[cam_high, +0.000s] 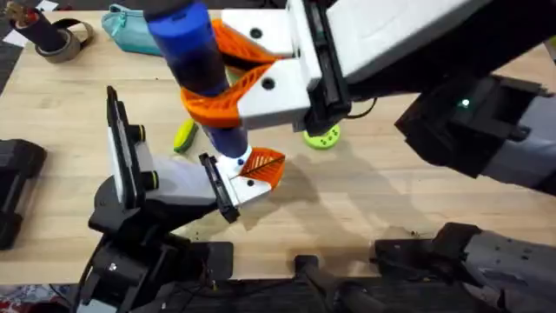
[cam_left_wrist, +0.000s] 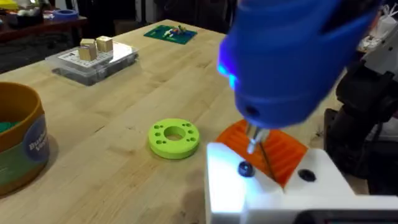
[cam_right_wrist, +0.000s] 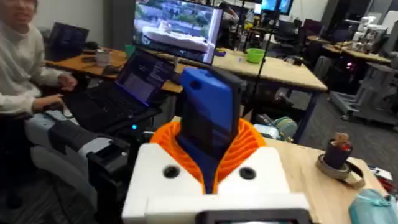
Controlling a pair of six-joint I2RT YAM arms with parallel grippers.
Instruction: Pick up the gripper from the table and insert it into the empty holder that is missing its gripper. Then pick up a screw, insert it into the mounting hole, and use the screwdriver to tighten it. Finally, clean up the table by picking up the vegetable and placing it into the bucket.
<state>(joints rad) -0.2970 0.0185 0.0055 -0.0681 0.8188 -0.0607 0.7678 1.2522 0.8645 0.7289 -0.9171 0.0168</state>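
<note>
Near the worktop's front edge, the right gripper (cam_high: 239, 83), clamped on the screwdriver (cam_high: 198, 65), should keep the bit square on the screw (cam_left_wrist: 245, 168) in the holder (cam_left_wrist: 249, 193) carrying the orange gripper (cam_left_wrist: 264, 149); left gripper unclear.

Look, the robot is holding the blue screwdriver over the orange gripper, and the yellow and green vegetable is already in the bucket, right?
Not quite. The vegetable lies on the table, not in the bucket; the overhead view shows it. The rest holds: the right gripper holds the blue screwdriver over the orange gripper.
</note>
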